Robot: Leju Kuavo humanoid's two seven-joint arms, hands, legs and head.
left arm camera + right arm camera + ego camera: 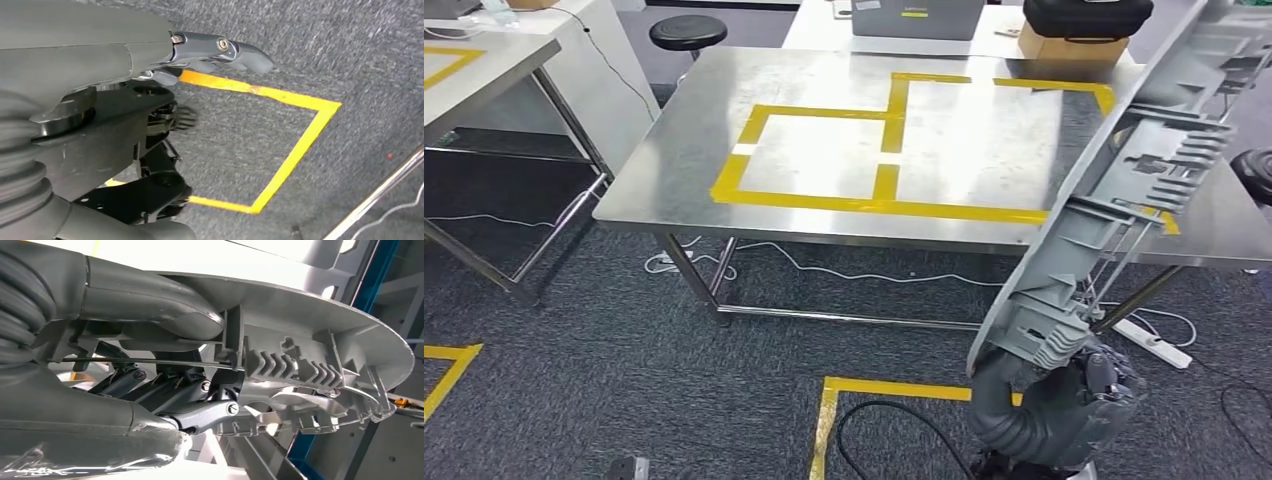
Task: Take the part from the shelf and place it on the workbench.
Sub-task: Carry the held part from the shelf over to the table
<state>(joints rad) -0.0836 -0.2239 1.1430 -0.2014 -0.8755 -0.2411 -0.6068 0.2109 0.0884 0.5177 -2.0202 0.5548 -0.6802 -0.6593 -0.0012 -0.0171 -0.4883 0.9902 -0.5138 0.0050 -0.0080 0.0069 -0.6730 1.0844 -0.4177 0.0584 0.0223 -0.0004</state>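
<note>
A long grey ribbed plastic part (pixel 1124 170) slants from low right up to the top right corner, crossing the right edge of the steel workbench (pixel 824 70). My right hand (pixel 1064 400) grips the part's lower end, below the level of the bench top. In the right wrist view the thumb (pixel 150 305) lies over the part (pixel 320 340) and the fingers (pixel 210 415) wrap under it. My left hand (pixel 220 50) hangs over the carpet and holds nothing. Yellow tape marks two boxes (pixel 884 160) on the bench top.
A second table (pixel 484 70) stands at the left, and black stools at the back (pixel 687 33) and the right (pixel 1254 170). A grey case (pixel 919 18), a cardboard box (pixel 1064 45) and a black bag (pixel 1089 15) sit behind the bench. A power strip (pixel 1159 345) and cables lie under it.
</note>
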